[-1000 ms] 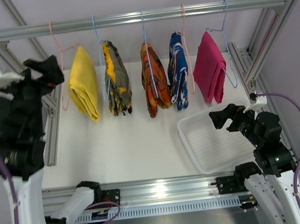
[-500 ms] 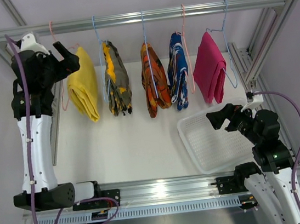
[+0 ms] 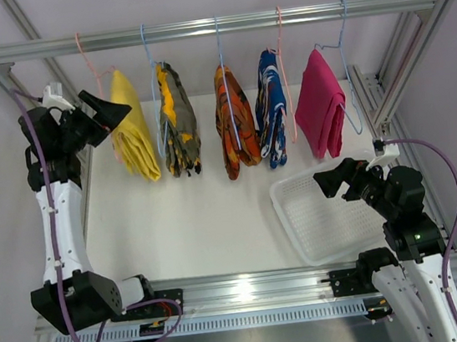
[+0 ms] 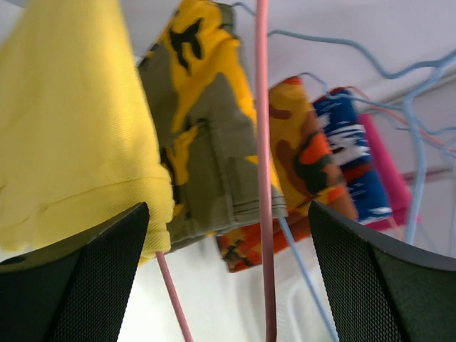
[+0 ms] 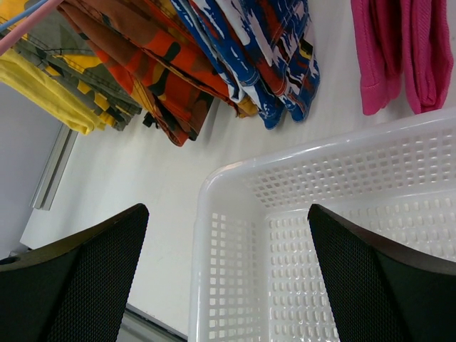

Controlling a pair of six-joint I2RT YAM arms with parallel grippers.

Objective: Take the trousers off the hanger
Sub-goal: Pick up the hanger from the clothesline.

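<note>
The white surface lies under a metal rail, with a white basket at its right. Five trousers hang folded on wire hangers along the rail, left to right: yellow pair, camouflage pair, orange-black pair, blue-white-red pair, pink pair. The left fingers are spread wide, raised just beside the yellow pair, its pink hanger showing in the gap between them. The right fingers are spread too, gripping nothing, above the basket.

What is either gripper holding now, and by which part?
Nothing is held. Left gripper is open beside the yellow trousers; right gripper is open above the white basket.
</note>
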